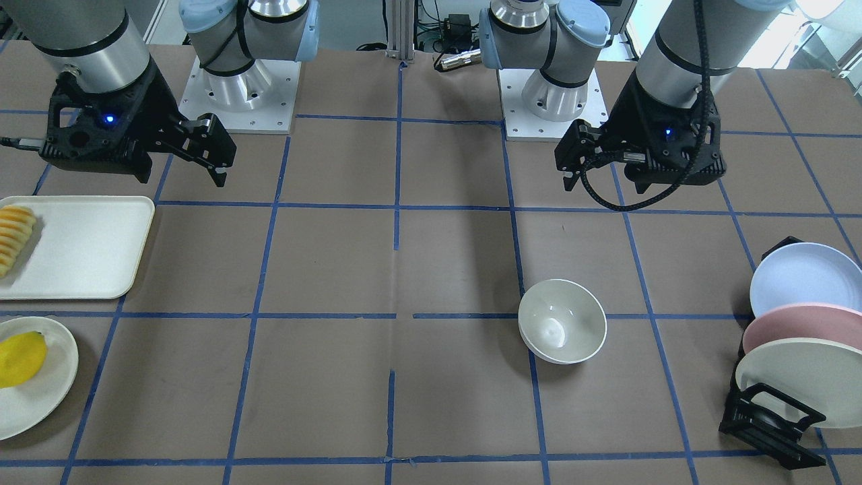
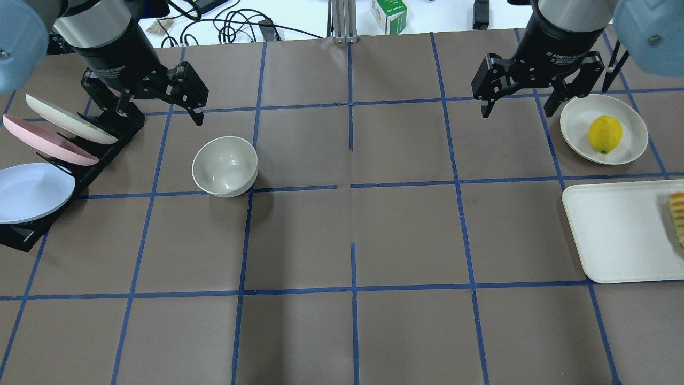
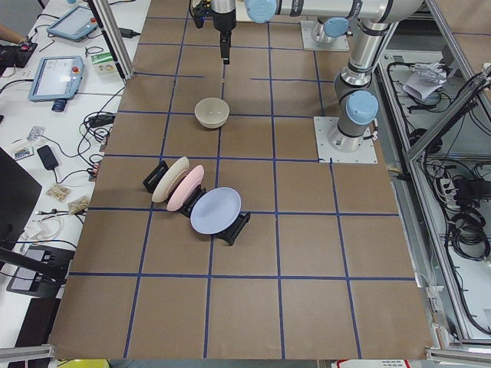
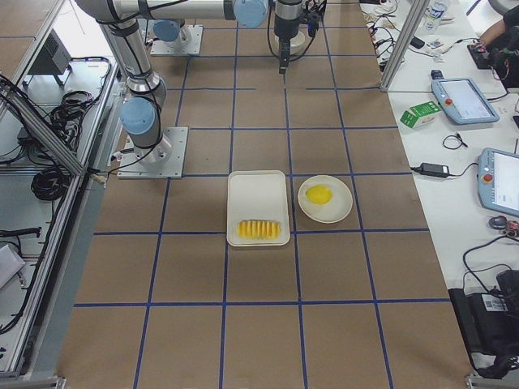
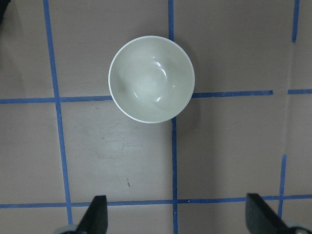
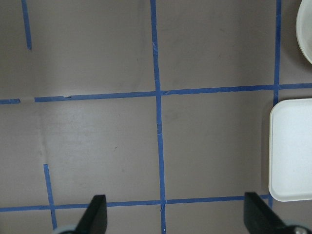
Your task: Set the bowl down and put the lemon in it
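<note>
The off-white bowl (image 2: 225,166) stands upright and empty on the brown table, left of centre; it also shows in the front view (image 1: 562,330) and the left wrist view (image 5: 151,79). My left gripper (image 2: 157,109) hangs open and empty above the table, just behind the bowl, its fingers (image 5: 97,217) spread wide. The yellow lemon (image 2: 605,133) lies on a flat off-white plate (image 2: 574,123) at the far right; it also shows in the front view (image 1: 20,358). My right gripper (image 2: 517,109) is open and empty, hanging left of that plate.
A cream tray (image 2: 614,235) with a ridged yellow-orange bread roll lies in front of the lemon's plate. A black rack (image 2: 107,144) holding a cream, a pink and a blue plate stands at the far left, beside the bowl.
</note>
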